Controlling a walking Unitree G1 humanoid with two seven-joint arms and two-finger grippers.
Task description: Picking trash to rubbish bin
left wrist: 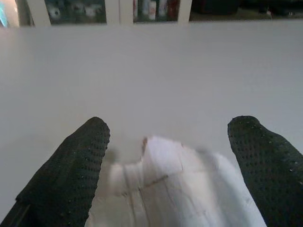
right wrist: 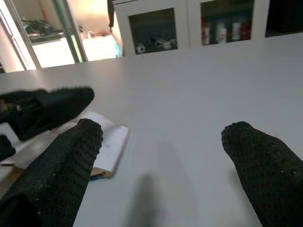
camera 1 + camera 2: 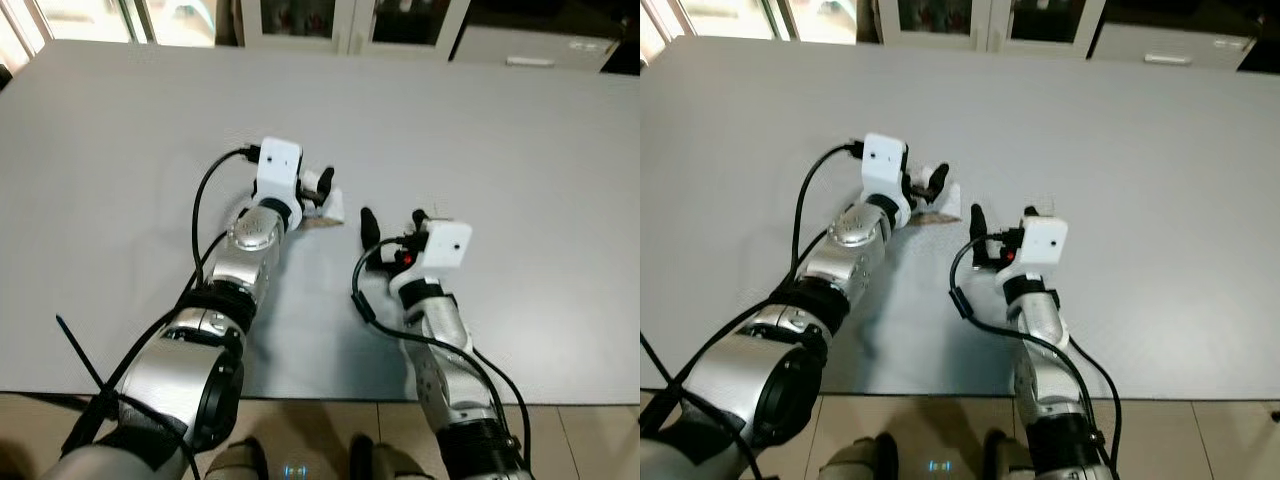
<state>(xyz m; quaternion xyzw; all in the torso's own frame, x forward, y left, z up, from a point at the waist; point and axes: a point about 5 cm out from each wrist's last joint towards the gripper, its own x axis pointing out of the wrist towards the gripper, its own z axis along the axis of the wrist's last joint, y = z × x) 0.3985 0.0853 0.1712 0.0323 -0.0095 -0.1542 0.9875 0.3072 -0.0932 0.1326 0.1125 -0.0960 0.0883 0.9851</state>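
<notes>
A crumpled white piece of paper with a brown edge [image 3: 328, 212] lies flat on the grey table [image 3: 120, 130]. My left gripper [image 3: 320, 194] is down over it, open. In the left wrist view the paper [image 1: 175, 189] sits between the two black fingers [image 1: 71, 175]. My right gripper [image 3: 392, 220] hovers just to the right of the paper, open and holding nothing. In the right wrist view the paper [image 2: 108, 142] lies beside one of its fingers [image 2: 66, 165], with a left-gripper finger [image 2: 52, 108] over it.
The wide grey table stretches far ahead and to both sides. White glass-door cabinets [image 3: 350, 22] stand behind its far edge. The near table edge [image 3: 330, 398] runs just above the tiled floor and my feet.
</notes>
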